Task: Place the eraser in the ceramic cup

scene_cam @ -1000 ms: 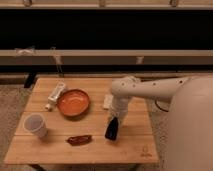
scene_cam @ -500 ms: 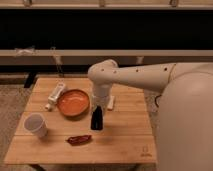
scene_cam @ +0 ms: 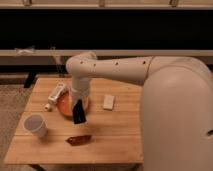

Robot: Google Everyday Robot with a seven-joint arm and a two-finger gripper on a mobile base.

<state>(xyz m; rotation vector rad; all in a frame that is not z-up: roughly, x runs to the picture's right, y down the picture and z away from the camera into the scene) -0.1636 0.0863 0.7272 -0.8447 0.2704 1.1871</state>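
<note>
The eraser (scene_cam: 78, 116) is held upright by the claw (scene_cam: 78, 105), which is clenched on its upper end above the near rim of the orange bowl (scene_cam: 63, 106). The ceramic cup (scene_cam: 35, 125) is seen standing upright on the table (scene_cam: 120, 135), well apart from the eraser, towards the left edge. A dark red-brown thing (scene_cam: 79, 139) is seen lying below the eraser, nearer the camera. A small white block (scene_cam: 108, 101) is set right of the bowl, and a white tube (scene_cam: 55, 95) just left of it.
</note>
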